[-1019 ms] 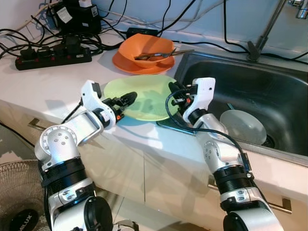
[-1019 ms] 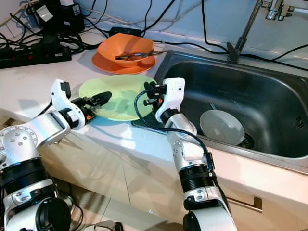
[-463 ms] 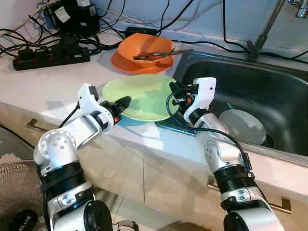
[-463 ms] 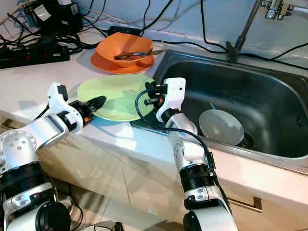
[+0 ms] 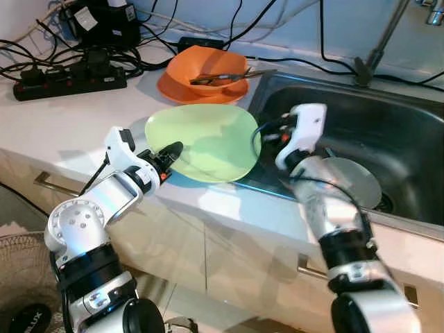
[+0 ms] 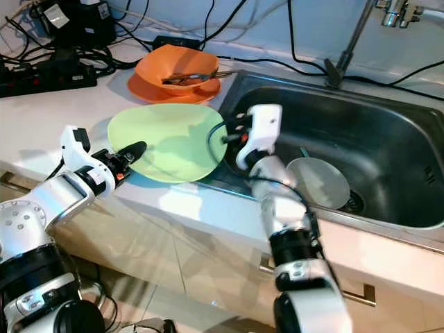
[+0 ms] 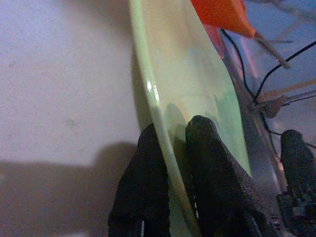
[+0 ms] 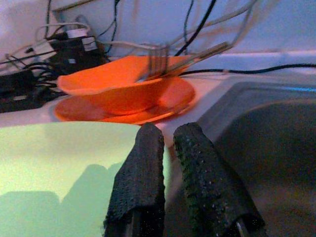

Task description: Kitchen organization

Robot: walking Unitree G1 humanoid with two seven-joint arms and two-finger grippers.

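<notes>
Evidently mid-lift: green plate [image 5: 202,141] raised and tilted off the white counter [image 5: 76,111], far side up, pinched at its near-left edge by the left gripper [image 5: 170,150]. Seen from the left wrist: 2 black fingers [image 7: 205,163] pressed onto the plate rim, 1 above and 1 beneath. Right gripper [image 8: 168,143] hovering at the plate's far-right edge, beside the sink [image 5: 388,125]; fingers drawn nearly together with only a slim gap, holding nothing, plate rim just in front of the tips.

Likely step: carrying the plate toward either the sink or the orange stack. Cannot tell which from here. Next move calls for a steady 1-sided grip, since the plate hangs from a single rim pinch and could pivot or slip; probably wise to bring the right gripper under the far edge for support.

Behind the plate: orange bowl [image 5: 210,67] on an orange plate [image 5: 173,89], fork [image 5: 236,75] resting in the bowl. Grey lid or dish [image 5: 355,182] lying in the sink basin. Power strip [image 5: 66,80] and cables along the back wall.
</notes>
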